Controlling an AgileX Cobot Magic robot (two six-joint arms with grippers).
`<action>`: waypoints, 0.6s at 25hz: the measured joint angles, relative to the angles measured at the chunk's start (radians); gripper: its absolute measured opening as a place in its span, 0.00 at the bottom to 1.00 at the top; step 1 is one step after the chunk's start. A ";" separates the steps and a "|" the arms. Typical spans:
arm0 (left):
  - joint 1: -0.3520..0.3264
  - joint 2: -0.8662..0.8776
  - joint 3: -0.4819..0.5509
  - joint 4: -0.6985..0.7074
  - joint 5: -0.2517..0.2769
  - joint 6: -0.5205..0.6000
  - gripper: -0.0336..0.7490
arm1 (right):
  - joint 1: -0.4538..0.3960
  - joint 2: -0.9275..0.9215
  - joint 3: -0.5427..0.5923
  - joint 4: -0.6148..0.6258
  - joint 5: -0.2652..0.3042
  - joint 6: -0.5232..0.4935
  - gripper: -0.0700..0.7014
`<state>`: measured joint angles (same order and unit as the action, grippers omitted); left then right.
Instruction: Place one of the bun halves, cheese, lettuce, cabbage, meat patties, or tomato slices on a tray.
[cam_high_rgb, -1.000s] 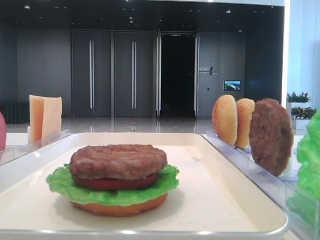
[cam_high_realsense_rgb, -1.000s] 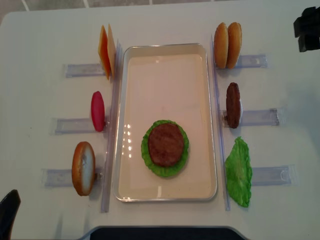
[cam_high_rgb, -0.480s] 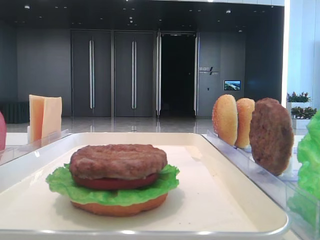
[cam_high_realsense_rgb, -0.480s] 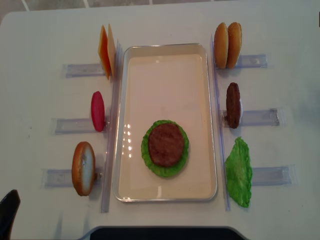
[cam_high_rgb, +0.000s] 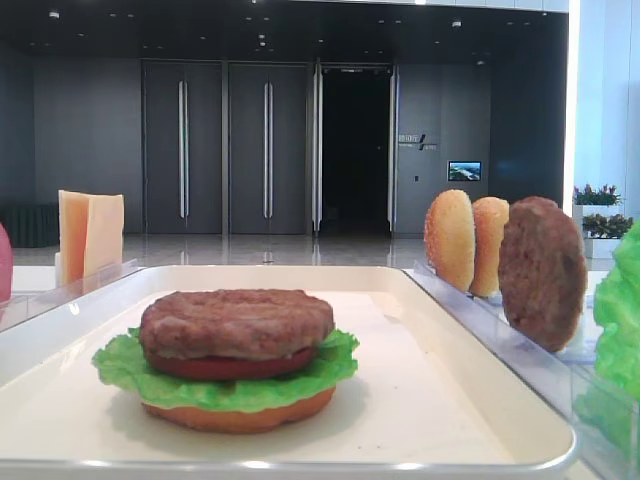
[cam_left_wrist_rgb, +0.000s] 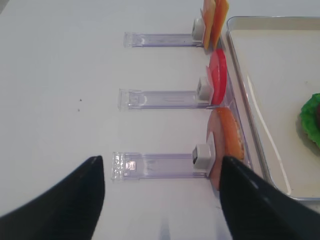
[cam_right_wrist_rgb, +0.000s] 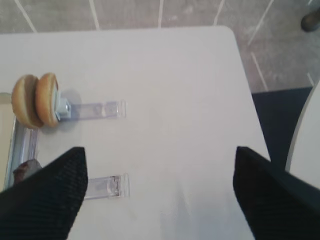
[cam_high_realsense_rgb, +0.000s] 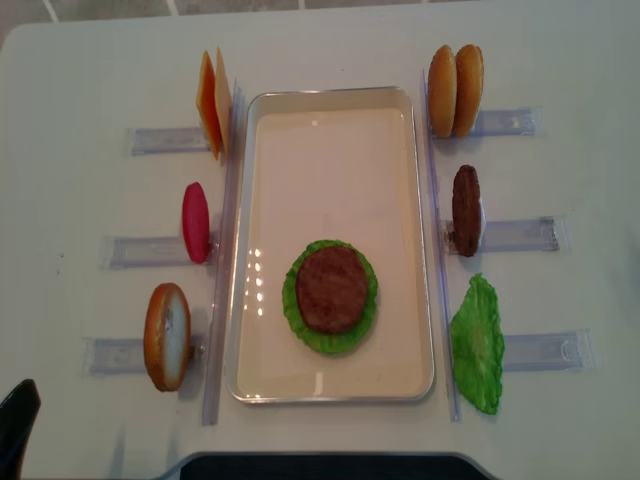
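On the cream tray (cam_high_realsense_rgb: 330, 140) sits a stack: a meat patty (cam_high_realsense_rgb: 331, 288) on top, a tomato slice (cam_high_rgb: 228, 366), lettuce (cam_high_realsense_rgb: 300, 330) and a bun half (cam_high_rgb: 240, 414) at the bottom. Left of the tray stand cheese (cam_high_realsense_rgb: 212, 103), a tomato slice (cam_high_realsense_rgb: 195, 221) and a bun half (cam_high_realsense_rgb: 167, 335). On the right stand two bun halves (cam_high_realsense_rgb: 455, 90), a patty (cam_high_realsense_rgb: 465, 210) and lettuce (cam_high_realsense_rgb: 477, 343). My left gripper (cam_left_wrist_rgb: 162, 200) hangs open and empty over the table, left of the near bun half (cam_left_wrist_rgb: 227, 140). My right gripper (cam_right_wrist_rgb: 160, 195) is open and empty, right of the bun halves (cam_right_wrist_rgb: 35, 100).
Clear plastic racks (cam_high_realsense_rgb: 150, 140) hold the pieces on both sides of the tray. One fingertip (cam_high_realsense_rgb: 17, 430) of the left gripper shows at the near left corner. The table's right edge (cam_right_wrist_rgb: 252, 125) and the floor beyond it show in the right wrist view.
The right gripper has drawn back out of the top right corner of the overhead view. The left arm and all the food pieces have stayed in place.
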<state>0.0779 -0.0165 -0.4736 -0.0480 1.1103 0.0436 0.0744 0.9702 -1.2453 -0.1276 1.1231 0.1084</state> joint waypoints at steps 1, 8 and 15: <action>0.000 0.000 0.000 0.000 0.000 0.000 0.74 | 0.001 -0.048 0.000 0.000 0.000 -0.003 0.86; 0.000 0.000 0.000 0.000 0.000 0.000 0.74 | 0.004 -0.346 0.030 -0.001 0.000 -0.011 0.86; 0.000 0.000 0.000 0.000 0.000 0.000 0.74 | 0.004 -0.590 0.195 0.003 -0.031 -0.011 0.85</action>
<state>0.0779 -0.0165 -0.4736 -0.0480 1.1103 0.0436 0.0787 0.3802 -1.0500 -0.1242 1.0920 0.0975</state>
